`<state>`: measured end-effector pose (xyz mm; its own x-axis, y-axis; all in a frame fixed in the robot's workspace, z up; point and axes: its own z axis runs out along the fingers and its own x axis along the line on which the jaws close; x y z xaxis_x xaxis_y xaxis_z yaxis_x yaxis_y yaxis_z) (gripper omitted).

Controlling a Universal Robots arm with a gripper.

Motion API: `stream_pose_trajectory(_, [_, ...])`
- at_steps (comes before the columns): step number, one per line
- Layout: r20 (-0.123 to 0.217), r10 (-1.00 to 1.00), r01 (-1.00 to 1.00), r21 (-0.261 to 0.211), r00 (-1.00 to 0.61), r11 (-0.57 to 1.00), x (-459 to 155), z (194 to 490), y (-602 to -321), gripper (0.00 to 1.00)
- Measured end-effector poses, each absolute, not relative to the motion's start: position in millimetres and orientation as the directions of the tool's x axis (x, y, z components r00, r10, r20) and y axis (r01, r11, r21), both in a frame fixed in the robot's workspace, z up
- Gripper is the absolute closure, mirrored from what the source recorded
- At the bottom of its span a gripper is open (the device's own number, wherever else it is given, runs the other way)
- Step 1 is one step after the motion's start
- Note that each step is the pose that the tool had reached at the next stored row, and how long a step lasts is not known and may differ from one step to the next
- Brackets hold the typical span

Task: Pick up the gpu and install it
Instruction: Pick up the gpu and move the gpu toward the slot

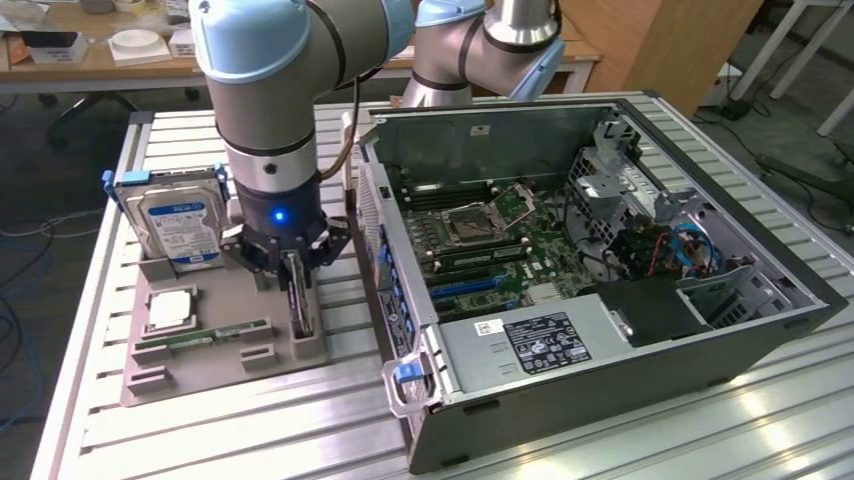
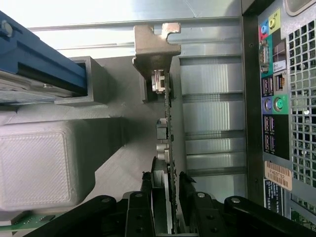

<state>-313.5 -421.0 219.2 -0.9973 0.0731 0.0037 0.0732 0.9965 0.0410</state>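
Pincer was clamped across the faces of the gpu, which stood on edge in a tray just beside the case; it looked light, stiff and fragile, probably best gripped mid-length.

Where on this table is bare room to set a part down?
Free: table slats in front of the grey tray and at the exterior view's right of the computer case. Crowded: the tray's right end in the exterior view, where the gripper clamps the gpu.

One gpu, one hard drive, one memory stick, one computer case.
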Motion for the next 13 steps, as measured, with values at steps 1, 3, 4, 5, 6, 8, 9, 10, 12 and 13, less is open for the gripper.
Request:
stream_pose_trajectory(1, [0.004, 0.073, 0.073, 0.041, -0.997, 0.996, -313.5, 219.2, -421.0, 0.64])
stream_pose_trajectory(3, [0.004, 0.073, 0.073, 0.041, -0.997, 0.996, -313.5, 219.2, -421.0, 0.64])
stream_pose_trajectory(4, [0.004, 0.073, 0.073, 0.041, -0.997, 0.996, -313.5, 219.2, -421.0, 0.64])
stream_pose_trajectory(5, [0.004, 0.073, 0.073, 0.041, -0.997, 0.996, -313.5, 219.2, -421.0, 0.64])
stream_pose_trajectory(6, [0.004, 0.073, 0.073, 0.041, -0.997, 0.996, -313.8, 219.2, -421.0, 0.64])
stream_pose_trajectory(8, [0.002, 0.073, 0.073, 0.041, -0.997, 0.996, -316.4, 219.2, -420.9, 0.64])
stream_pose_trajectory(9, [0.001, 0.073, 0.073, 0.041, -0.997, 0.996, -317.8, 219.2, -421.0, 0.64])
stream_pose_trajectory(10, [0.000, 0.073, 0.073, 0.042, -0.997, 0.996, -318.1, 219.2, -421.0, 0.64])
stream_pose_trajectory(12, [0.000, 0.073, 0.073, 0.042, -0.997, 0.996, -318.1, 219.2, -421.0, 0.64])
stream_pose_trajectory(13, [0.000, 0.073, 0.073, 0.042, -0.997, 0.996, -318.2, 219.2, -421.0, 0.64])
